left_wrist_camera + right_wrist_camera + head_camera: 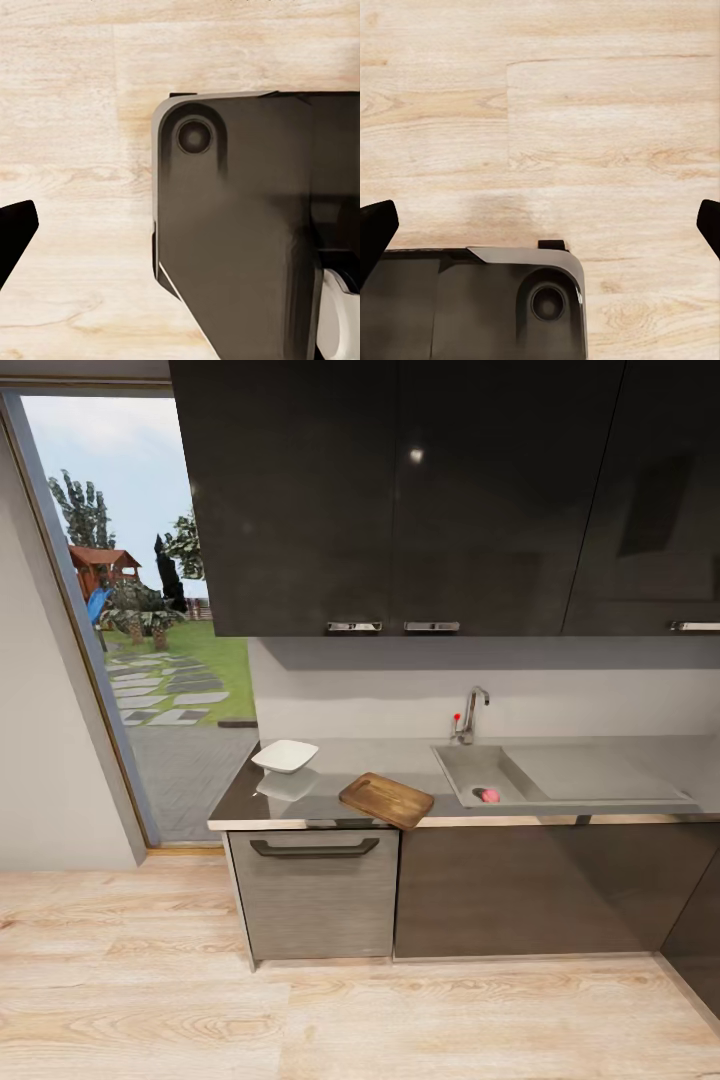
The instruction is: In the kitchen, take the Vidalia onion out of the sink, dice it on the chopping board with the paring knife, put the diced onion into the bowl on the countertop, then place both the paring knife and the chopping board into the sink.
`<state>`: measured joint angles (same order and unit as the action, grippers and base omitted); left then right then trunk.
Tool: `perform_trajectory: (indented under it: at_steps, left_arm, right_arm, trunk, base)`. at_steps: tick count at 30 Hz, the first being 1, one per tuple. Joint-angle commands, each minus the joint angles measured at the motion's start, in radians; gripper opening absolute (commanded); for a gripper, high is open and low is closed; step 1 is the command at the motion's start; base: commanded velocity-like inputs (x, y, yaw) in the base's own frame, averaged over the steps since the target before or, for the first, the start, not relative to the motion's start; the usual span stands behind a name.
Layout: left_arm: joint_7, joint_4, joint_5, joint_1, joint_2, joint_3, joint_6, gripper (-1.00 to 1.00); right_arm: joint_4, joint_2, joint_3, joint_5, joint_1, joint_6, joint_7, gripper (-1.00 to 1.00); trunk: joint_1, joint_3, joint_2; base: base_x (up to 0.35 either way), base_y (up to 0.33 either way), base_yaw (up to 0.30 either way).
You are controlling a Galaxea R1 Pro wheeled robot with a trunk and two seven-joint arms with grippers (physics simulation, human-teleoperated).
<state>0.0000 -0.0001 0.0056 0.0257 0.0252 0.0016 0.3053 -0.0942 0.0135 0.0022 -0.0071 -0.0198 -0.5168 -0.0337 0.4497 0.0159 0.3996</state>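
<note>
The kitchen countertop (400,758) lies ahead across the wood floor. In the sink (468,764), near the basin's front, sits a small pinkish round Vidalia onion (489,795). Left of the sink, the brown chopping board (386,800) lies at an angle, and its near corner juts over the counter's front edge. Further left stands the white bowl (285,756). The paring knife is out of view. My right gripper (540,225) is open above bare floor. My left gripper (180,236) shows one dark fingertip (15,234) far out to the side, over the floor and my dark base.
A chrome tap (470,712) rises behind the basin, and a drainboard (600,772) extends right. Dark upper cabinets (400,500) hang over the counter. A grey drawer front (314,890) sits under the bowl. An open doorway (150,660) to a garden is at left.
</note>
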Motion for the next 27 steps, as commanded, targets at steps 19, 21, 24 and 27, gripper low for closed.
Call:
perform_trajectory:
  at_steps: [19, 21, 24, 27]
  left_arm:
    - [0.000, 0.001, 0.000, 0.000, 0.001, 0.000, 0.003, 1.00]
    - [0.000, 0.001, 0.000, 0.000, 0.000, 0.000, 0.003, 1.00]
    - [0.000, 0.001, 0.000, 0.000, 0.000, 0.000, 0.003, 1.00]
    - [0.000, 0.000, 0.000, 0.000, 0.000, 0.000, 0.003, 1.00]
  right_arm:
    - [0.001, 0.000, 0.001, -0.001, 0.000, -0.003, -0.003, 1.00]
    - [0.001, 0.000, 0.001, -0.001, 0.000, -0.003, -0.003, 1.00]
    - [0.001, 0.000, 0.001, -0.001, 0.000, -0.003, -0.003, 1.00]
    - [0.001, 0.000, 0.001, -0.001, 0.000, -0.003, -0.003, 1.00]
  trunk:
    - [0.000, 0.000, 0.000]
    - [0.000, 0.000, 0.000]
    - [0.000, 0.000, 0.000]
    - [0.000, 0.000, 0.000]
  base:
    - [0.000, 0.000, 0.000]
    - [0.000, 0.000, 0.000]
    - [0.000, 0.000, 0.000]
    - [0.000, 0.000, 0.000]
